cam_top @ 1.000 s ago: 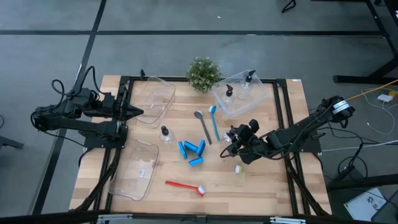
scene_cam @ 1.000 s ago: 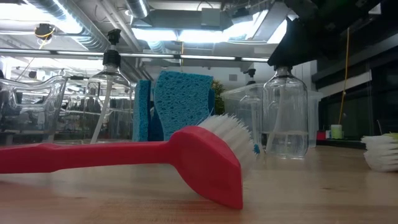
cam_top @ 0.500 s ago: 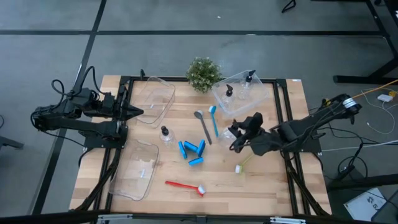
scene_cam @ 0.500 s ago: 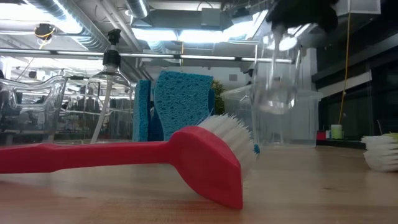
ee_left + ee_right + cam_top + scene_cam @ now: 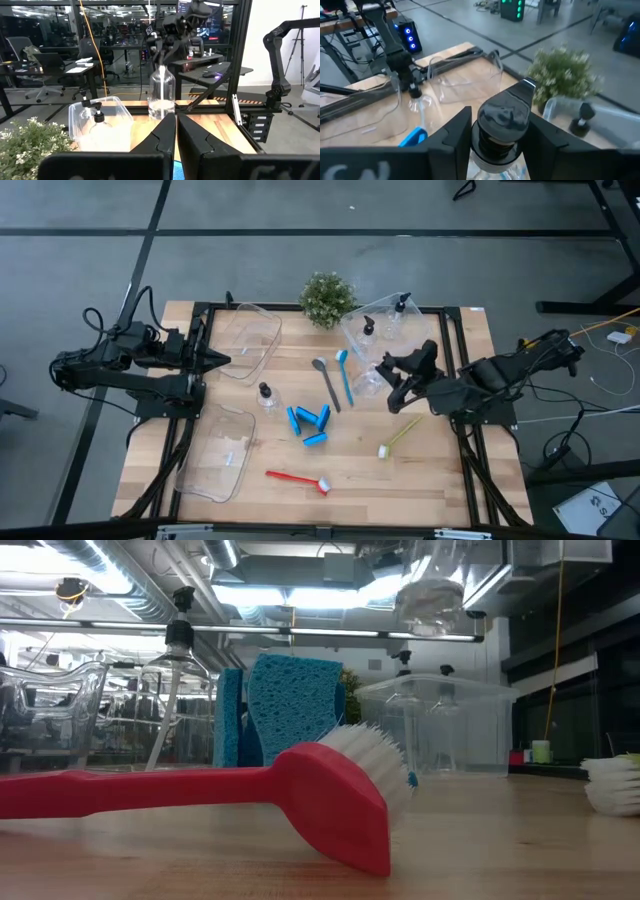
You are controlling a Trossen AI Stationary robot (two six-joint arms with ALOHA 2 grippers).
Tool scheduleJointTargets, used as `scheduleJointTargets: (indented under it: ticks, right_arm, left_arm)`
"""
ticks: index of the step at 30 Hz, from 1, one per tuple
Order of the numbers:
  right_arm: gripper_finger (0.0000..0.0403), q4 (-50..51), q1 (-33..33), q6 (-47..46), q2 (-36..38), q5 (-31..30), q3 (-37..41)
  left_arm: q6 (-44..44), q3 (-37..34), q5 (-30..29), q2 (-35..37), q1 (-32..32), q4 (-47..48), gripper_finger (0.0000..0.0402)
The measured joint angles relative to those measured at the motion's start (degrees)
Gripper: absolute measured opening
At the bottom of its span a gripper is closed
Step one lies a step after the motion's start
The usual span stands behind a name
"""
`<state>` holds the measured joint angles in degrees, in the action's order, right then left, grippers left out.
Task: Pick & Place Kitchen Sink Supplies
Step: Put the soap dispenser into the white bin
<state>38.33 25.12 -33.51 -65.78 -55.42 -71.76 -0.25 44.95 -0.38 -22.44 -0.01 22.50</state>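
My right gripper (image 5: pixel 393 380) is shut on a small clear black-capped bottle (image 5: pixel 367 381), which is in the air near the clear bin (image 5: pixel 392 348) holding two more such bottles (image 5: pixel 368 328). The low view shows the held bottle (image 5: pixel 430 598) high above the table. A fourth bottle (image 5: pixel 265 395) stands on its base mid-table. Blue sponge pieces (image 5: pixel 310 423) stand on edge, and a grey brush (image 5: pixel 326 382), a blue brush (image 5: pixel 345 375), a yellow-green brush (image 5: pixel 396 437) and a red brush (image 5: pixel 298 478) lie flat on the wood. My left gripper (image 5: pixel 217 361) waits shut at the table's left. My right gripper pinches the bottle's neck just under its black cap (image 5: pixel 506 119), one finger (image 5: pixel 451 137) on either side. The fingers come from above, as the left wrist view shows. The bottle's body (image 5: pixel 161 95) hangs upright below them, lifted clear of the table.
Two empty clear bins lie on the table's left half, one at the far side (image 5: pixel 250 340) and one at the near side (image 5: pixel 220 452). A small green potted plant (image 5: pixel 327 298) stands at the far edge next to the bin with bottles.
My right gripper has risen almost straight up, carrying the clear bottle. The bottle stood on the table a second ago and is now lifted clear, high in the low view.
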Motion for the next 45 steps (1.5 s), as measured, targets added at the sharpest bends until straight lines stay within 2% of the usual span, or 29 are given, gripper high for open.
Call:
scheduleJointTargets:
  ticks: [9,19,26,32,38,45]
  right_arm:
    - [0.0136,2.87,-2.03,4.22,-0.02,-0.51,-5.23]
    - [0.0136,8.79,-7.51,4.26,1.51,2.08,-5.43]
    - [0.0136,13.48,-11.58,3.91,4.98,1.29,-5.43]
    - [0.0136,16.09,-16.39,4.33,6.62,-3.35,-5.41]
    - [0.0136,15.18,-22.17,8.09,6.15,-3.54,-4.34]
    - [0.0136,11.71,-30.09,9.78,5.95,-3.58,0.88]
  left_arm:
    - [0.00,0.00,0.00,-0.02,-0.02,0.00,0.0012]
    - [0.00,0.00,0.02,0.00,0.00,0.02,0.0009]
    - [0.00,0.01,0.00,0.00,-0.02,0.00,0.0012]
    - [0.00,0.00,0.00,-0.01,-0.02,0.00,0.0012]
    - [0.00,0.00,0.00,-0.02,-0.02,0.02,0.0010]
    - [0.00,0.00,0.00,-0.02,0.00,0.02,0.0010]
